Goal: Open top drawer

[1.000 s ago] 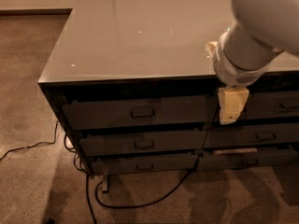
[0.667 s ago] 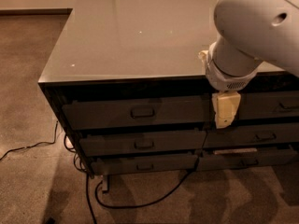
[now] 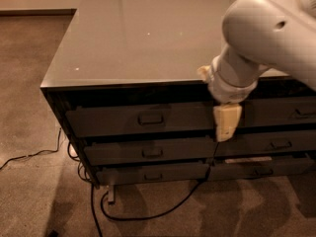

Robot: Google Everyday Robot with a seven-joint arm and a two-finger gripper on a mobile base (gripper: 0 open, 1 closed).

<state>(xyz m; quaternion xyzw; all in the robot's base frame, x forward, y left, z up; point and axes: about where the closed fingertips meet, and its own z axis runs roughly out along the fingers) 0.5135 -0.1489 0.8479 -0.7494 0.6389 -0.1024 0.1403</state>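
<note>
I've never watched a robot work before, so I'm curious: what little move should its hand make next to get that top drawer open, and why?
Probably slide the hand left along the top drawer to its handle. The hand hangs in front of the drawer's right end, well to the side of the handle, and the drawer looks shut.

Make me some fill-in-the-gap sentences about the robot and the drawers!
The end effector hangs in front of the ___ row of drawers.
It is to the ___ of the handle on the top drawer.
The top drawer is ___ (open or shut).
The cable on the floor is ___ in colour.
Missing words: top; right; shut; black.
</note>
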